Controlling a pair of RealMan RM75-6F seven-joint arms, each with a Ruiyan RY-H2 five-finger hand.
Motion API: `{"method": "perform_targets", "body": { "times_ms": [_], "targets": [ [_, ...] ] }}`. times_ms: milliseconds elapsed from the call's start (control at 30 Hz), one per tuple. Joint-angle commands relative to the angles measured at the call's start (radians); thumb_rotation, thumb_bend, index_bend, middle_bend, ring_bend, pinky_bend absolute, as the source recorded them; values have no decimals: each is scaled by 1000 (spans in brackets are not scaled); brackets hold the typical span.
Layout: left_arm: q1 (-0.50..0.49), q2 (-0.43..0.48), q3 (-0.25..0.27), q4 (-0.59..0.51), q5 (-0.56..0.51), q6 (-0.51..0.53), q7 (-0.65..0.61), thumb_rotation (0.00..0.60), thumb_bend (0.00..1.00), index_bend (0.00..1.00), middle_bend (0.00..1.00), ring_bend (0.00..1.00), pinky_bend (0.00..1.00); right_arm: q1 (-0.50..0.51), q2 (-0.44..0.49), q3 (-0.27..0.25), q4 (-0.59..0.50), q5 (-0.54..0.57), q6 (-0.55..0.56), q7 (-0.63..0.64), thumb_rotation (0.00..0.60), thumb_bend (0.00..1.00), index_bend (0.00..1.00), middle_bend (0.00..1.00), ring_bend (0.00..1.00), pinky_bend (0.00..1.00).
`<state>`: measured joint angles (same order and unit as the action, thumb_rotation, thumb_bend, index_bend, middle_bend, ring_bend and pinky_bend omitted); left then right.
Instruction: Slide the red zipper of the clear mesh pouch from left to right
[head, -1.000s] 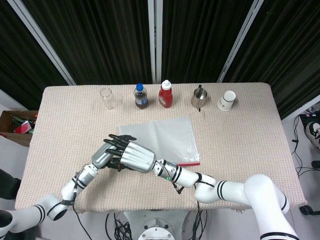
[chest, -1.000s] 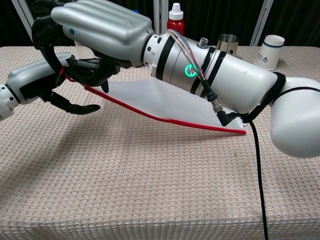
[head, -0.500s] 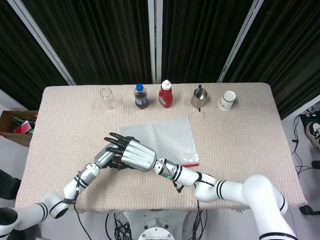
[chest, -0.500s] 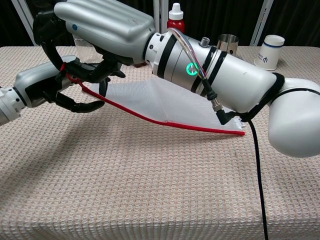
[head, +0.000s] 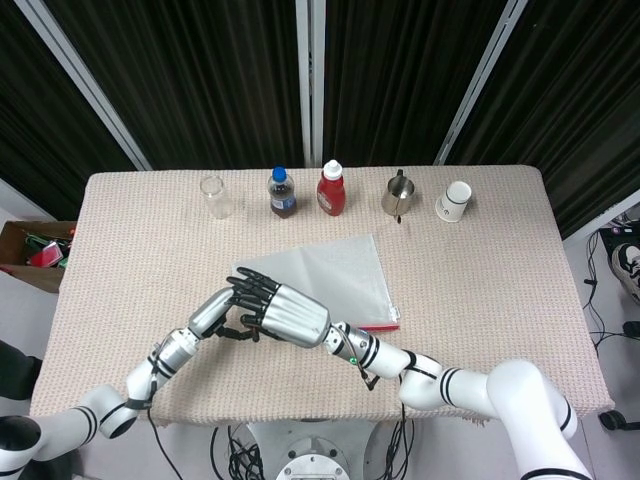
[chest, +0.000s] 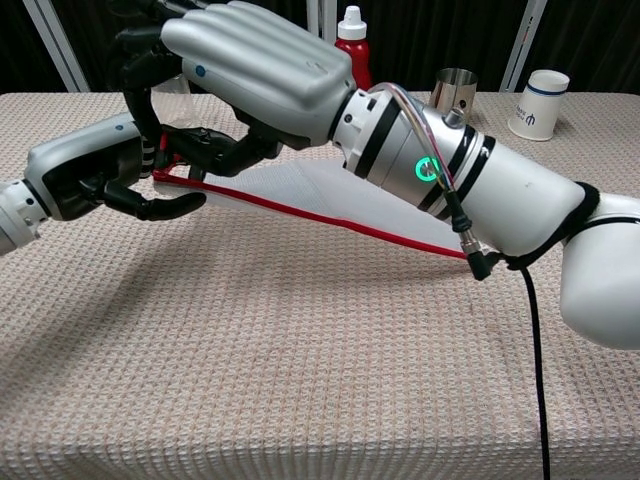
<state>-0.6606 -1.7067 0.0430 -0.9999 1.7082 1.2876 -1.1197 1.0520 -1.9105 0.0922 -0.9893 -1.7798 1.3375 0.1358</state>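
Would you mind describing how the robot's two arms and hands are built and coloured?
Both arms are glossy white with black bands at the joints. The right hand has a silver back shell and black fingers; its wrist shows a green ring light, thin coloured wires and a black cable. The left hand is silver-grey with black fingers.

On my worktop (head: 500, 260) I count one clear mesh pouch with a red zipper (head: 340, 275), one clear glass (head: 213, 196), two bottles (head: 282, 192) (head: 331, 188), one steel jug (head: 398, 195), one white paper cup (head: 454, 201) and two robot hands (head: 290, 315) (head: 215, 312).
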Motion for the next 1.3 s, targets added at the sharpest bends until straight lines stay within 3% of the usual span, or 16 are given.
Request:
{"method": "perform_targets", "body": {
  "times_ms": [33, 800, 1300],
  "targets": [
    [3, -6, 8, 10, 1, 15, -36, 600, 397, 642, 218, 106, 132, -13, -7, -9, 12, -3, 9, -3, 600, 537, 891, 241, 0, 0],
    [21, -23, 28, 100, -12, 87, -470, 600, 454, 644, 224, 106, 131, -104, 11, -63, 23, -18, 40, -39, 600, 536, 893, 242, 0, 0],
    [59, -19, 24, 174, -63, 62, -512, 600, 460, 647, 224, 106, 131, -216, 149, -121, -47, -36, 105, -105, 600, 536, 893, 243, 0, 0]
  ]
}}
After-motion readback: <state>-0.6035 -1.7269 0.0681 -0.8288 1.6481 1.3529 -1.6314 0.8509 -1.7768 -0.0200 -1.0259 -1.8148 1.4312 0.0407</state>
